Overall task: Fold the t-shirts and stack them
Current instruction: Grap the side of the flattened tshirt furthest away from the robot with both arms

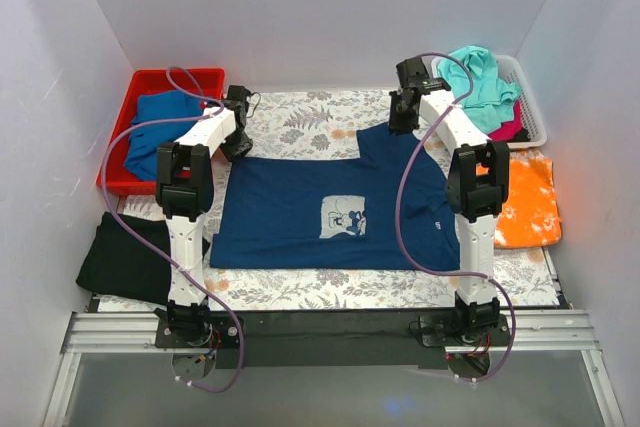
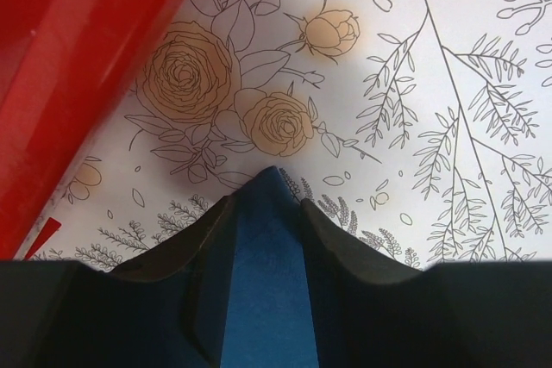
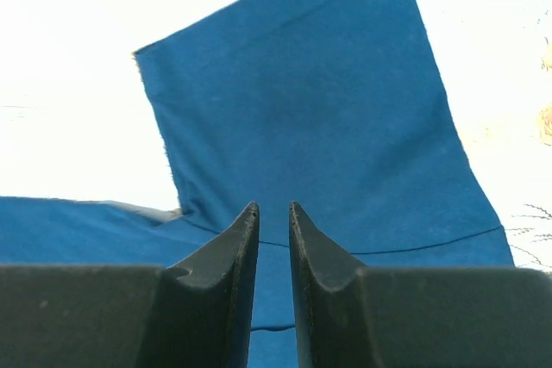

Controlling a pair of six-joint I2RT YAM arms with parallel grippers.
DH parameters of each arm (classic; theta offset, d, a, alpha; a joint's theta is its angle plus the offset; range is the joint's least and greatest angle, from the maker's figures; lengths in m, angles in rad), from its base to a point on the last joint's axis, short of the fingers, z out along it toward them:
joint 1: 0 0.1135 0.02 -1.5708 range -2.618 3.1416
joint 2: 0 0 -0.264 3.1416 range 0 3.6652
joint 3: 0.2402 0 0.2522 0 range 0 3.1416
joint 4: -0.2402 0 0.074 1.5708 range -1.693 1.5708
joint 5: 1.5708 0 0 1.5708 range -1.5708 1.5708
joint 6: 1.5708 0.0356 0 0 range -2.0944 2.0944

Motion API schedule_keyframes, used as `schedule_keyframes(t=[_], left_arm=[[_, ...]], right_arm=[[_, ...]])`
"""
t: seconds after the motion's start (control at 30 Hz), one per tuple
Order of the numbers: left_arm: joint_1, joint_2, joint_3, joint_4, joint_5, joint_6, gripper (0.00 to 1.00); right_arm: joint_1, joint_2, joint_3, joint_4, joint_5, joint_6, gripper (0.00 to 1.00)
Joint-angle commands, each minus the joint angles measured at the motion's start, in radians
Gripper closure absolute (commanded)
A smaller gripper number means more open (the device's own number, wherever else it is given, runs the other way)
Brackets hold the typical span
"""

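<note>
1. Navy t-shirt (image 1: 300, 212) cloth rises in a peak between the left jaws, which are partly open. The dark fingers (image 2: 345, 247) stand apart on either side of it at the shirt's far left corner.
2. The right jaws stand with only a narrow slit between them, low over the shirt's far right part. A sleeve (image 3: 328, 118) spreads flat just beyond them. Blue shows through the slit, but I cannot tell whether any cloth is pinched there.
3. The rest of the navy shirt lies spread in the middle of the bench (image 1: 300, 117), front up. Its pale grey square print (image 1: 343, 217) sits near the centre, between the two arms.
4. The bench has a white, flower-patterned top. In the left wrist view, drawn roses (image 2: 190, 84) lie just beyond the shirt's corner.
5. A red bin (image 1: 140, 82) stands just left of the left jaws, at the far left of the bench, and holds a mid-blue shirt (image 1: 160, 132).
6. A white basket (image 1: 530, 107) stands at the far right. A teal shirt (image 1: 480, 82) is heaped on top and hangs over its rim, and a pink shirt (image 1: 510, 130) shows beneath it.
7. An orange shirt (image 1: 528, 202) lies flat on the bench on the near side of the basket, right of the right arm.
8. A black shirt (image 1: 125, 257) lies at the near left, beside the left arm.
</note>
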Motion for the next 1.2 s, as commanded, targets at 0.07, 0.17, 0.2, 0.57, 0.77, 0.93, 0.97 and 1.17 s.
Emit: schedule_keyframes(t=[0.07, 0.17, 0.2, 0.57, 0.77, 0.93, 0.97, 1.17], left_arm=[[0.000, -0.018, 0.034, 0.004, 0.025, 0.016, 0.65], [0.000, -0.015, 0.059, 0.004, 0.028, 0.019, 0.65], [0.000, -0.013, 0.068, -0.003, 0.029, 0.019, 0.65], [-0.003, -0.005, 0.126, -0.012, 0.039, 0.019, 0.64], [-0.011, -0.004, 0.077, -0.019, 0.040, 0.007, 0.64], [-0.013, -0.013, 0.054, -0.010, 0.045, 0.008, 0.64], [-0.013, -0.012, 0.051, -0.010, 0.045, 0.008, 0.64], [-0.016, 0.008, 0.037, -0.012, 0.037, 0.002, 0.64]], right_arm=[[-0.006, 0.006, -0.008, -0.022, -0.025, 0.000, 0.74], [-0.008, 0.005, -0.027, -0.021, -0.025, -0.002, 0.75], [-0.006, 0.005, -0.031, -0.021, -0.025, -0.002, 0.75], [-0.008, 0.003, -0.039, -0.019, -0.037, 0.000, 0.76], [-0.006, -0.006, -0.057, -0.018, -0.034, 0.000, 0.77], [-0.006, -0.006, -0.074, -0.018, -0.031, 0.001, 0.78], [-0.006, -0.006, -0.077, -0.018, -0.031, 0.001, 0.78], [-0.006, -0.004, -0.077, -0.018, -0.026, 0.000, 0.79]])
